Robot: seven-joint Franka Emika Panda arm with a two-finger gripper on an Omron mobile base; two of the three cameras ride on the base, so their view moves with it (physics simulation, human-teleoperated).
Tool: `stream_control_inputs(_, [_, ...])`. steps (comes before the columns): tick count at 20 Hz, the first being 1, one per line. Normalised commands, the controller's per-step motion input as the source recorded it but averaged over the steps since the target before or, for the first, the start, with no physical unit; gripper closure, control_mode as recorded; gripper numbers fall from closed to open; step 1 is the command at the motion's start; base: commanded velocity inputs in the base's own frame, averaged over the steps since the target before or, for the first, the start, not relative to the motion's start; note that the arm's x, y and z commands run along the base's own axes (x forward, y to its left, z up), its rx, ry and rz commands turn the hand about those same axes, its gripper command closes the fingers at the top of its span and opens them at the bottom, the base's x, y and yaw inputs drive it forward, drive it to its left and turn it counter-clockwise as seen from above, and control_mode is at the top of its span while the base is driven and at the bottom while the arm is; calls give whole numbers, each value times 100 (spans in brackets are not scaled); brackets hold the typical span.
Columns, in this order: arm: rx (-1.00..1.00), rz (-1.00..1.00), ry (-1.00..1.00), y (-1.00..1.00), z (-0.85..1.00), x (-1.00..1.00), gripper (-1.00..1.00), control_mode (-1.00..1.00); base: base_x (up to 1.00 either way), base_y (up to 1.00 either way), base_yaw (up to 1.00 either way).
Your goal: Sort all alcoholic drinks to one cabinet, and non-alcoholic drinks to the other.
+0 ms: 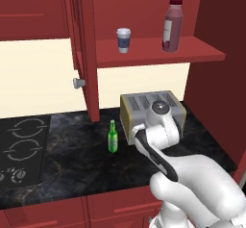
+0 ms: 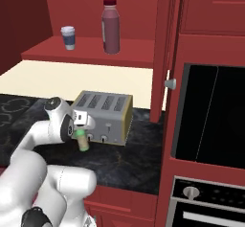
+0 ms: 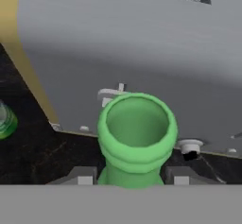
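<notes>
**Olive bottle in the claw's grip before the toaster**

The paler olive bottle [image 3: 136, 138] sits between the claw's [image 3: 133, 176] two dark finger tips, its open mouth facing the hand camera; the jaws are closed on its neck. In the right base view the same bottle hangs just below the hand, upright, in front of the toaster [image 2: 106, 116] and above the dark marble counter [image 2: 124, 166]. The bright green bottle [image 1: 113, 136] stands upright on that counter, off to the claw's left side and apart from it. Above the claw, on the open shelf [image 1: 158, 50] of the red cabinet, the maroon-capped juice bottle [image 1: 172, 26] and the white lidded cup [image 1: 123, 40] stand well apart from each other. The cabinet's door [image 1: 86, 49] stands open edge-on, its round knob [image 1: 78, 82] pale. A black cooktop [image 1: 21, 150] lies farther left on the counter; a built-in oven [image 2: 215, 120] fills the wall to the right.
</notes>
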Motion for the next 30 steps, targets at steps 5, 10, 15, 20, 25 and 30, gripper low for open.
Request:
stream_control_inputs(5, [2,5,-11,-31,34,-44,100,-100,0,0,0])
stream_control_inputs(10, [1,3,-10,-19,35,-47,100,-100,0,0,0])
stream_control_inputs(15, [3,2,-8,-15,44,-44,100,-100,0,0,0])
stream_control_inputs(20, [4,1,-5,-14,50,-37,100,-100,0,0,0])
stream_control_inputs(25, [4,0,-7,-11,42,-36,100,-100,0,0,0])
stream_control_inputs(30, [5,0,-10,-3,34,-28,100,-100,0,0,0])
